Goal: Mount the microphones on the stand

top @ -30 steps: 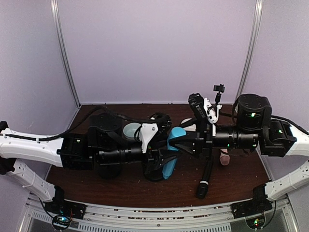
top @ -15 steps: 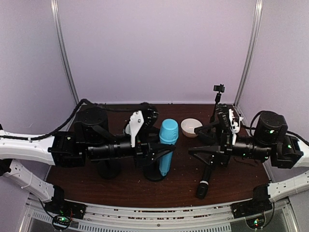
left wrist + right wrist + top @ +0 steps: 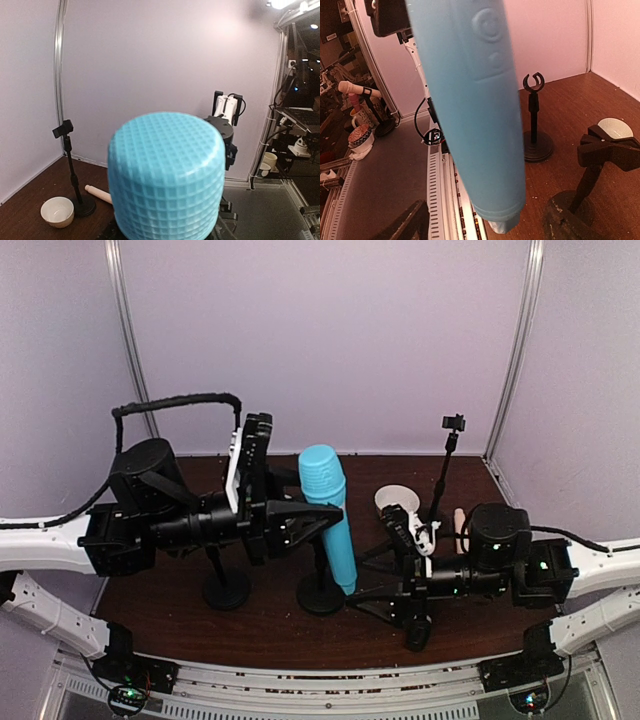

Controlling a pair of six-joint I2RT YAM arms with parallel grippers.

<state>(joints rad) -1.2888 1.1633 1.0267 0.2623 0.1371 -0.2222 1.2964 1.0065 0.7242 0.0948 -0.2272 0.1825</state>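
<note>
Change: right gripper [image 3: 368, 582] has let go, claws spread wide just right of the middle stand [image 3: 322, 594] | Left gripper [image 3: 322, 522] alone pinches the light blue microphone [image 3: 328, 495], nearly upright just above that stand | Meaning: handover looks unfinished; the right gripper closing on the mic's lower end comes next.

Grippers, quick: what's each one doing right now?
Left gripper: closed on the blue mic.
Right gripper: open, holding nothing, beside the mic's lower end.
</note>
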